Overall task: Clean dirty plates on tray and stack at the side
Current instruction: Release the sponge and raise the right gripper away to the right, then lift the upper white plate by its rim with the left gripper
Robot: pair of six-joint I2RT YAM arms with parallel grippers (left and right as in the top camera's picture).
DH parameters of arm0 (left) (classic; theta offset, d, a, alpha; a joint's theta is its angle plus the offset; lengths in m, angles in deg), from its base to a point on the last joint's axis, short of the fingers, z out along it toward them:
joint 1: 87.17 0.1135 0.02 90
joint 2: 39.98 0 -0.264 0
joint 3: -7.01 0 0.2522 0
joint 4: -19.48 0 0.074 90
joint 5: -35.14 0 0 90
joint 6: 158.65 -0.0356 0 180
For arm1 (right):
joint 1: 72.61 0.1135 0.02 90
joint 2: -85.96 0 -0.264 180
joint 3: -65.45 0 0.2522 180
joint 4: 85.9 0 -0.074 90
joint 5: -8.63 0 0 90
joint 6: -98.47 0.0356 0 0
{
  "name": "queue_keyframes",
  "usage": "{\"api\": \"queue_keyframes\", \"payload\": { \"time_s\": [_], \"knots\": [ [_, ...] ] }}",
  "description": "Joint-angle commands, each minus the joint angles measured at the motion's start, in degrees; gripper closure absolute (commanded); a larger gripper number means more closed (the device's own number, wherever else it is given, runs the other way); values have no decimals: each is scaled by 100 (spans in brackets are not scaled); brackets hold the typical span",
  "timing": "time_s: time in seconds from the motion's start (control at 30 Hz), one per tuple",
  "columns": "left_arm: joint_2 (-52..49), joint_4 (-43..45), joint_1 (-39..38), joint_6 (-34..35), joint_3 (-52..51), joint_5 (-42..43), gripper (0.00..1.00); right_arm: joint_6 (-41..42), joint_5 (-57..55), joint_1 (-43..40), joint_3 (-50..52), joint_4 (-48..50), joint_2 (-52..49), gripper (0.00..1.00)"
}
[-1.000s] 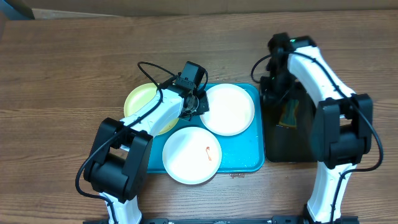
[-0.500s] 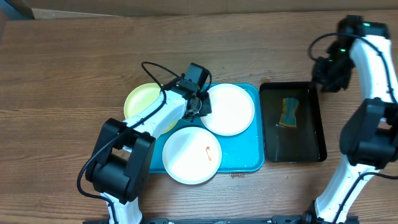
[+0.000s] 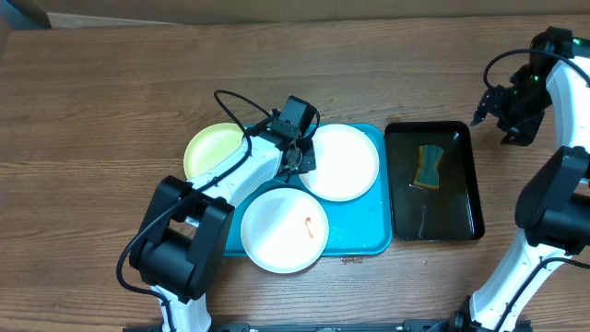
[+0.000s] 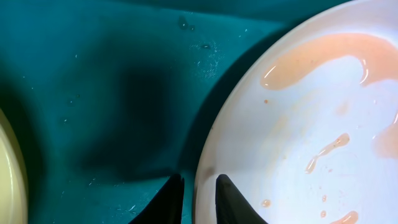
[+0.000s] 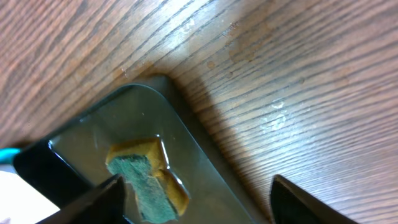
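2 white plates | 1 yellow plate | 2 trays

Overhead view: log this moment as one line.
left gripper: closing on far white plate rim | right gripper: open, empty | sponge: in black tray

Wide bare table lies behind and left of the tray. On it the left arm blocks the gap between the yellow-green plate and the upper white plate. The black tray sits near its right rim, leaving no strip of table between
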Motion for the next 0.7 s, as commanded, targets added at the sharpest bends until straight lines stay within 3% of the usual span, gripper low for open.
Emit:
{"api": "queue_keyframes", "payload": {
  "time_s": [0.0, 0.4, 0.53, 0.67],
  "knots": [
    [-87, 39, -42, -83, -90, -116, 80, 24, 31, -17, -101, -7, 151, 0],
    [-258, 127, -42, -44, -129, -116, 81, 26, 33, -17, -101, 350, 151, 0],
    [-321, 179, -39, -44, -127, -98, 96, 26, 33, -17, -103, 682, 151, 0],
    [-315, 136, -24, -50, 46, -103, 96, 26, 33, -17, -101, 979, 151, 0]
  ]
}}
